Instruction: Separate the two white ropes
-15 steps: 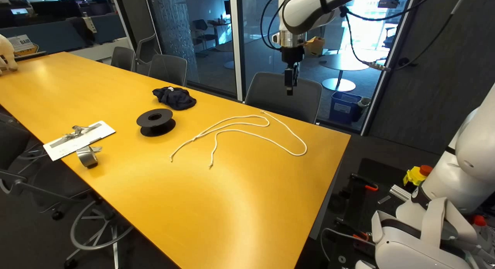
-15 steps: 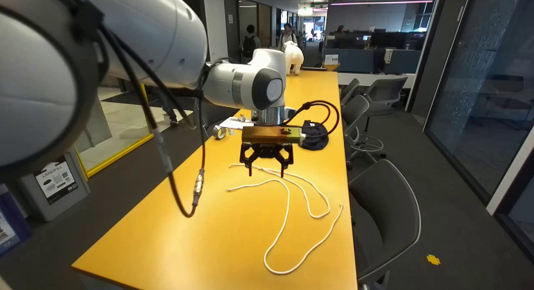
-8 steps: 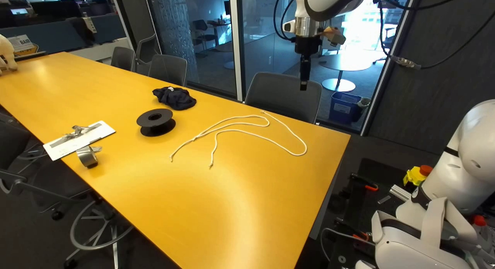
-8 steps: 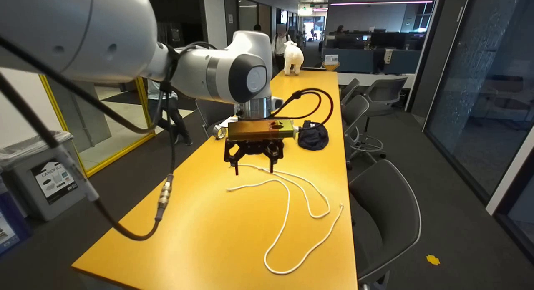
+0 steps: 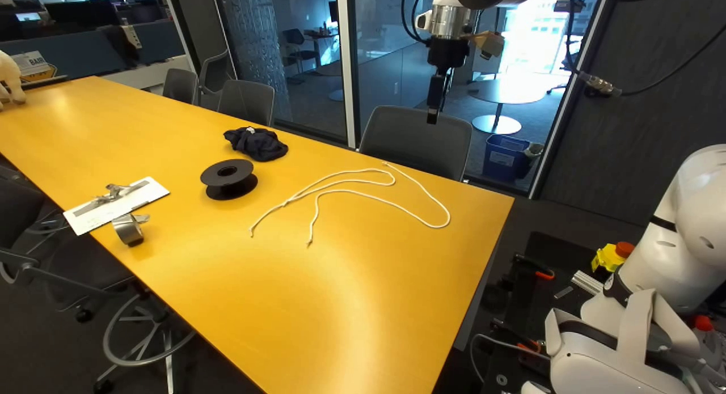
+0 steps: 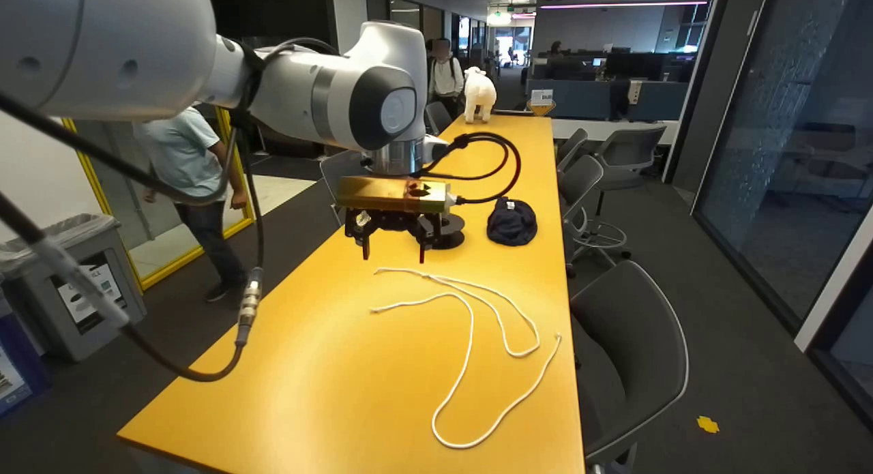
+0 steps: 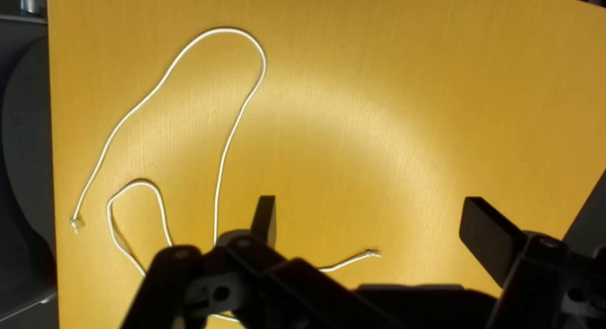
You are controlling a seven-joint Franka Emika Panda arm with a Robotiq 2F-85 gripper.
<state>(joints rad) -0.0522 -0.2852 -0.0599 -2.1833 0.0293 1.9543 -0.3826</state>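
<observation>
Two white ropes lie on the yellow table (image 5: pixel 340 303). One rope (image 5: pixel 437 226) makes a long wide curve; it also shows in an exterior view (image 6: pixel 464 447) and in the wrist view (image 7: pixel 227 30). The second rope (image 5: pixel 392 178) is folded into a narrow loop beside it, also seen in an exterior view (image 6: pixel 522 354) and the wrist view (image 7: pixel 141 182). The ropes run close without visibly crossing. My gripper (image 6: pixel 393 259) is open and empty, well above the table; it shows in the wrist view (image 7: pixel 369 201), where it hides part of both ropes.
A black spool (image 5: pixel 228 181) and a dark cloth (image 5: pixel 257 143) lie beyond the ropes. A tape roll (image 5: pixel 128 229) and a flat white object (image 5: pixel 116 206) lie near one long edge. A chair (image 5: pixel 417 142) stands at the opposite edge. A person (image 6: pixel 194 174) walks beside the table.
My open gripper has moved left and up in an exterior view, uncovering the far rope ends and the spool. The ropes have not moved. A person has come into view at the left.
</observation>
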